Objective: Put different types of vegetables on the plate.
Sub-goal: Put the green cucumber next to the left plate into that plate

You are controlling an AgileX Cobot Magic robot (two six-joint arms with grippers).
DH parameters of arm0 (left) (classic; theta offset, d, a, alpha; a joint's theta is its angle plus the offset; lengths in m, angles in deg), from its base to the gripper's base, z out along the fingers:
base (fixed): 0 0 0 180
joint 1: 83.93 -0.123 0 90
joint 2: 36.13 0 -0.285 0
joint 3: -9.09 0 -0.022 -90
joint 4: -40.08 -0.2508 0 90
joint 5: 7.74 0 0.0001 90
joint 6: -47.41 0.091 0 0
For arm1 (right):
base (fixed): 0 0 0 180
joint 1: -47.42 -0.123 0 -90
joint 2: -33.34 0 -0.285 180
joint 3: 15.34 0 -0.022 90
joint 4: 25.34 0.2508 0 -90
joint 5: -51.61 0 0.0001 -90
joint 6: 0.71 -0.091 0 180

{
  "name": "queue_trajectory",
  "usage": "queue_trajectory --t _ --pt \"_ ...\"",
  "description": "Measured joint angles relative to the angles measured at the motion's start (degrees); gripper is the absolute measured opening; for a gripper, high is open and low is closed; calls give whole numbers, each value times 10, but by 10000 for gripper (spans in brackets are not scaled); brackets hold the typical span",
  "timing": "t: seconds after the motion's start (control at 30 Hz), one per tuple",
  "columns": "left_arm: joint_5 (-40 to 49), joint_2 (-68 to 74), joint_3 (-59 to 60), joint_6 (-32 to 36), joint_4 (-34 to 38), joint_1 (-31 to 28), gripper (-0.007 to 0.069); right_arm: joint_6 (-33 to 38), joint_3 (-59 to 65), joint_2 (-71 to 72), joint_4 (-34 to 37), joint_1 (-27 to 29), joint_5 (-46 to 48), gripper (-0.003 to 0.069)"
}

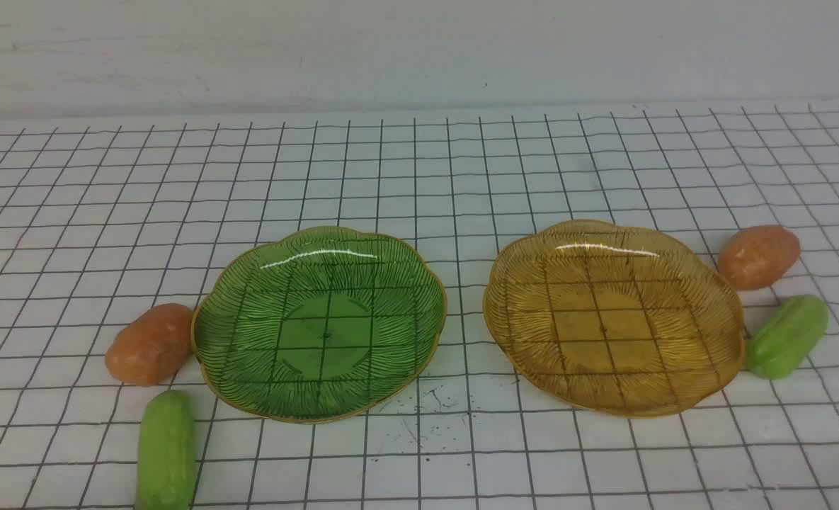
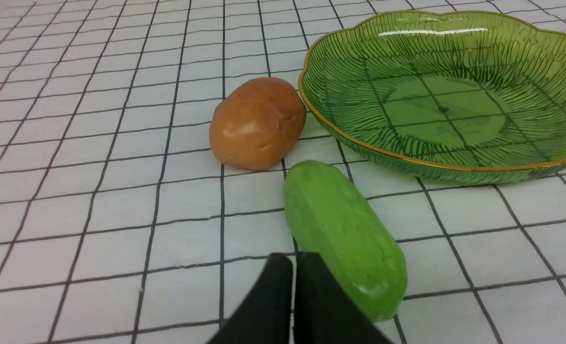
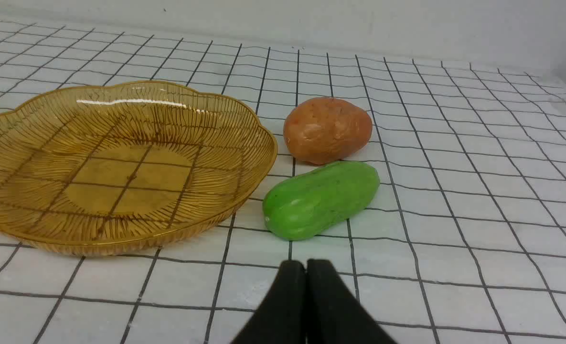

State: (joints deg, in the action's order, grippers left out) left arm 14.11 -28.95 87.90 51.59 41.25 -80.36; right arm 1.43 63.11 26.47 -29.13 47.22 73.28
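Note:
A green plate (image 1: 249, 368) lies left of centre and an amber plate (image 1: 532, 354) right of centre, both holding nothing. A potato (image 1: 150, 344) and a cucumber (image 1: 166, 450) lie left of the green plate; they also show in the left wrist view as potato (image 2: 257, 123) and cucumber (image 2: 344, 235). A second potato (image 1: 757, 256) and cucumber (image 1: 787, 336) lie right of the amber plate, shown too as potato (image 3: 327, 129) and cucumber (image 3: 320, 198). My left gripper (image 2: 293, 260) is shut, just short of its cucumber. My right gripper (image 3: 305, 266) is shut, short of its cucumber. Neither gripper shows in the front view.
The table has a white cloth with a black grid (image 1: 419, 177). A pale wall (image 1: 419, 49) stands behind it. The green plate's rim (image 2: 311, 110) nearly touches the left potato; the amber plate's rim (image 3: 263, 167) is close to the right cucumber.

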Motion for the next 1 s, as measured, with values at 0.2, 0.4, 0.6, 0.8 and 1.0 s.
queue_trajectory --t 0.2,0.4,0.6,0.8,1.0 --pt "0 0 0 0 0 0 -8 0 0 0 0 0 0 -15" --pt "0 0 0 0 0 0 -8 0 0 0 0 0 0 -15" --pt "0 0 0 0 0 0 -8 0 0 0 0 0 0 -15" --pt "0 0 0 0 0 0 -8 0 0 0 0 0 0 -15" --pt "-28 0 0 0 41 0 -8 0 0 0 0 0 0 -15"
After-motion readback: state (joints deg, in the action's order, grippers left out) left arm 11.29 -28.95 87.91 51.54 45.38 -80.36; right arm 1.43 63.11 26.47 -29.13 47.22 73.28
